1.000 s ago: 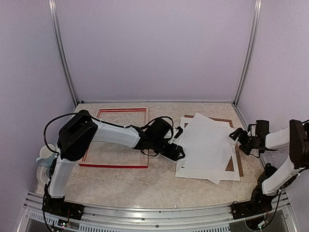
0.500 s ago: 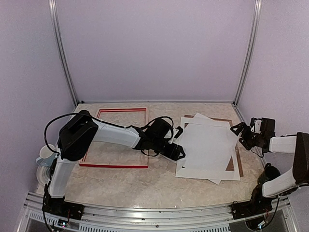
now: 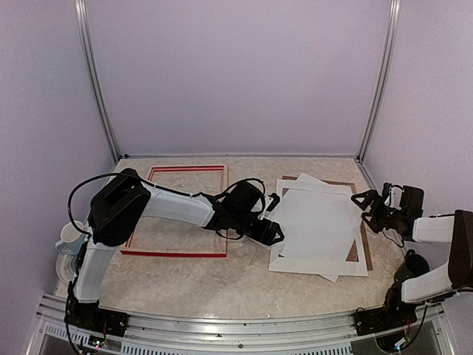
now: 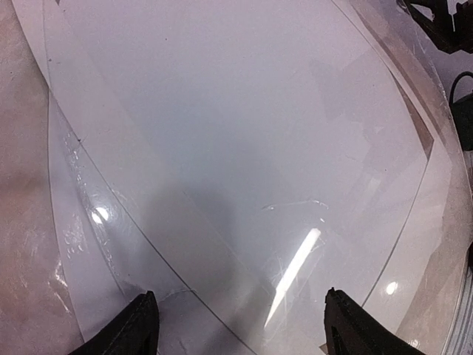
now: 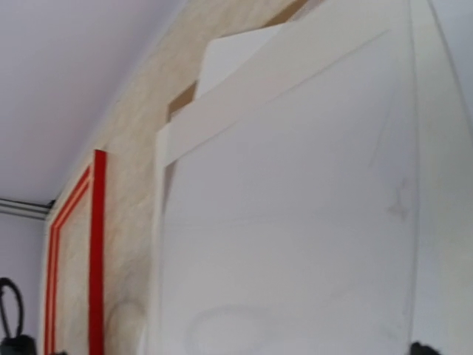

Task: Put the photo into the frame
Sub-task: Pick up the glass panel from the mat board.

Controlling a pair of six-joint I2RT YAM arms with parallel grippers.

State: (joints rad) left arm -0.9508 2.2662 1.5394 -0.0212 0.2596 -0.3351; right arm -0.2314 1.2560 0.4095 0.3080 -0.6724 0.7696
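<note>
Left gripper, top view: I am holding it low at the left edge of a pile of white sheets, right half of the desk. The photo is lying in that pile, plain side up with no print showing; I cannot tell which layer it is. A brown backing panel is peeking out underneath. The frame is lying flat on the left half, apart from the pile. Right gripper is hanging by the pile's right edge, jaws spread.

Left wrist view: both fingertips are standing wide apart over glossy white sheet; contact unclear.

Right wrist view: I am looking across the white sheets toward the frame's red rail. A corner of backing is showing.
</note>
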